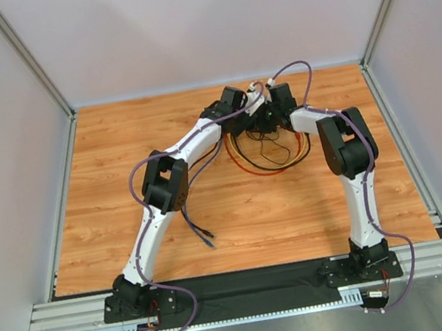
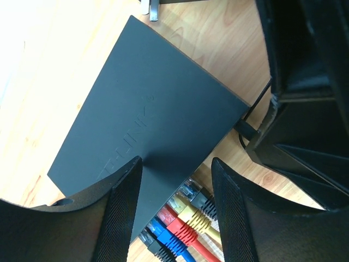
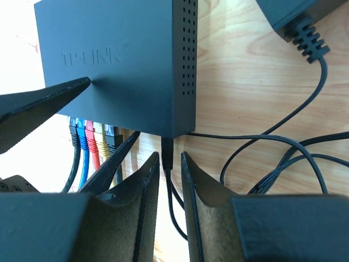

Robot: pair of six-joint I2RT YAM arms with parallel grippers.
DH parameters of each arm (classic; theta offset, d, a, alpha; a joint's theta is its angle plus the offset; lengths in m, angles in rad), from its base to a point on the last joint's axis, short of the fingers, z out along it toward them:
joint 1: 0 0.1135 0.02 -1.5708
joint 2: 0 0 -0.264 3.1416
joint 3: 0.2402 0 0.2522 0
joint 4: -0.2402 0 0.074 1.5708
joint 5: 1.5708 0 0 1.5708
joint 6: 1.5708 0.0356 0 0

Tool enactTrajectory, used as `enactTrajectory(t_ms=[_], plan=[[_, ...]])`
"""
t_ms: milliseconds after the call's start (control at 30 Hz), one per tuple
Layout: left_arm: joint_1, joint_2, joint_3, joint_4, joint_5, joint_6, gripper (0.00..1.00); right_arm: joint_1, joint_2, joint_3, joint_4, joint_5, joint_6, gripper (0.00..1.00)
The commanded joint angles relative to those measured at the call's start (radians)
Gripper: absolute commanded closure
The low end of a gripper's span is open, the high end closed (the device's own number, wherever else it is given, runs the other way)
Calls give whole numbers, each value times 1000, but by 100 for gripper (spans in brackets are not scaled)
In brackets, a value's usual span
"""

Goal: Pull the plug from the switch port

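Note:
The switch (image 2: 147,109) is a flat black box lying on the wooden table, and it also shows in the right wrist view (image 3: 109,54). A black power plug (image 3: 167,146) sits in a port at its corner, with a thin black wire trailing from it. My right gripper (image 3: 170,155) is open by a narrow gap. Its fingers stand on either side of this plug, the left one very close and the right one apart. My left gripper (image 2: 177,166) is partly open. One finger (image 2: 122,202) is over the switch's top and the other is beside the row of network plugs (image 2: 185,218).
Black, blue, red and yellow network cables (image 3: 90,142) leave the switch's socket side and loop across the table (image 1: 272,161). The black power adapter (image 3: 294,13) lies to the right, with loose black wires (image 3: 272,158) nearby. A blue cable end (image 1: 203,235) lies mid-table. The walls stand close around.

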Motion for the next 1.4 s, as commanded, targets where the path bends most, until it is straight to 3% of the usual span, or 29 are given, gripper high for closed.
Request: enactTrajectory(t_ms=[0,133,467,633,1367], plan=[[-15,18,54,6,-11,20,38,1,28,33,39,15,17,76],[-24,34,82,14,-40,22,37,4,38,38,37,15,34,85],[-53,75,129,6,-100,68,33,3,51,25,77,-16,76,88],[-53,101,183,-29,-98,66,31,0,69,21,97,-59,117,100],[-66,143,249,-67,-93,80,27,84,-14,-178,137,-2,251,100]])
